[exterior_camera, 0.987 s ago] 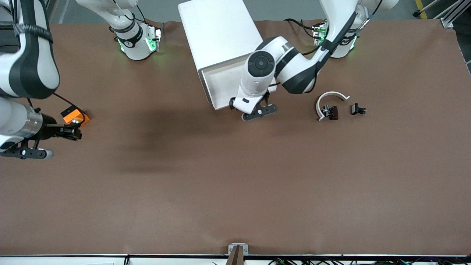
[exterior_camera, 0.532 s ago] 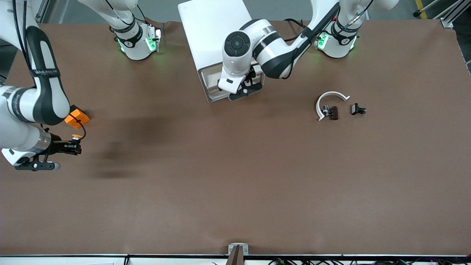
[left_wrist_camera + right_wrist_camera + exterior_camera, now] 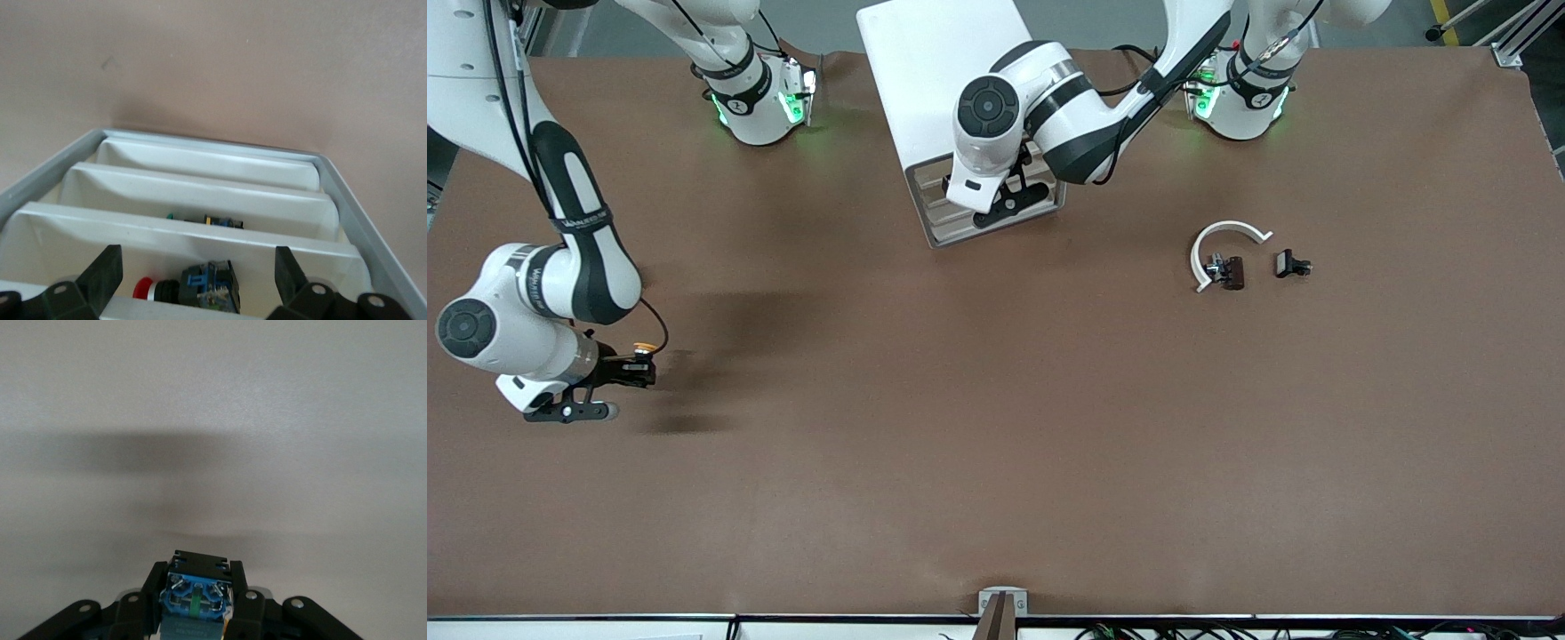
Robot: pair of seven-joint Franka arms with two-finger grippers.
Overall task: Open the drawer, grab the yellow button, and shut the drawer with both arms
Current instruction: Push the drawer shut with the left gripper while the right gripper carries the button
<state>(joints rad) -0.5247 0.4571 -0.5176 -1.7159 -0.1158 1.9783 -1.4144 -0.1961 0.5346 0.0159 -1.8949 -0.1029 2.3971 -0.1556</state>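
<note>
Right end effector (image 3: pixel 643 369), lower left of frame, clamps the button (image 3: pixel 641 348) above the table (image 3: pixel 996 444). Left end effector (image 3: pixel 193 283) hangs fully spread over the drawer (image 3: pixel 934 218), holding nothing.

Right wrist view | my right gripper (image 3: pixel 198 600) clamps the button (image 3: pixel 195 600), blue base showing | over bare table (image 3: pixel 213 420), shadow band across it

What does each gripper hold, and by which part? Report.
Right gripper: the button, clamped by its body sides. Left gripper, over the drawer: nothing, open.
</note>
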